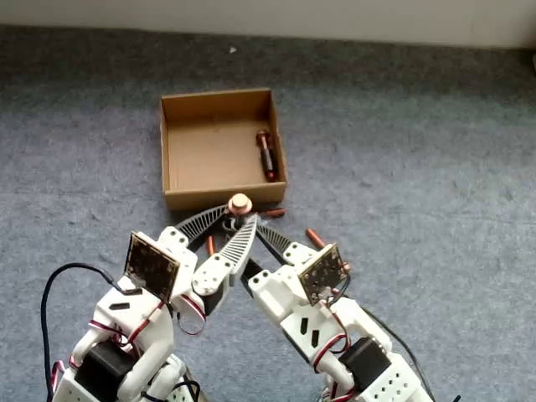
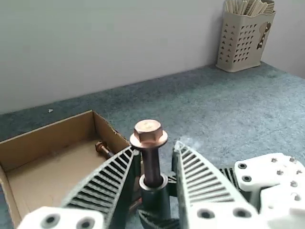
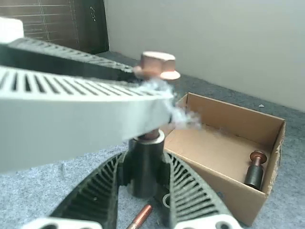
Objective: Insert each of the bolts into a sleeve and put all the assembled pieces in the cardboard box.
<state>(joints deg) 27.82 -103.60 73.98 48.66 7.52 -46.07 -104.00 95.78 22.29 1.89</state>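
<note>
Standing upright between both arms at mid-frame of the high view: bolt (image 2: 148, 133), shank partly sunk in the black sleeve (image 3: 143, 177); sleeve is clamped by the right gripper (image 3: 143, 161); shank is straddled under the head by the left gripper (image 2: 155, 152), jaws slightly apart; long axis vertical, so seating is judged a straight downward push; loose bolts (image 1: 314, 237) are scattered on the carpet alongside; cardboard box (image 1: 172, 151) lies just above, its lower wall to be cleared; one assembled piece (image 1: 266, 155) is laid along its right wall.
</note>
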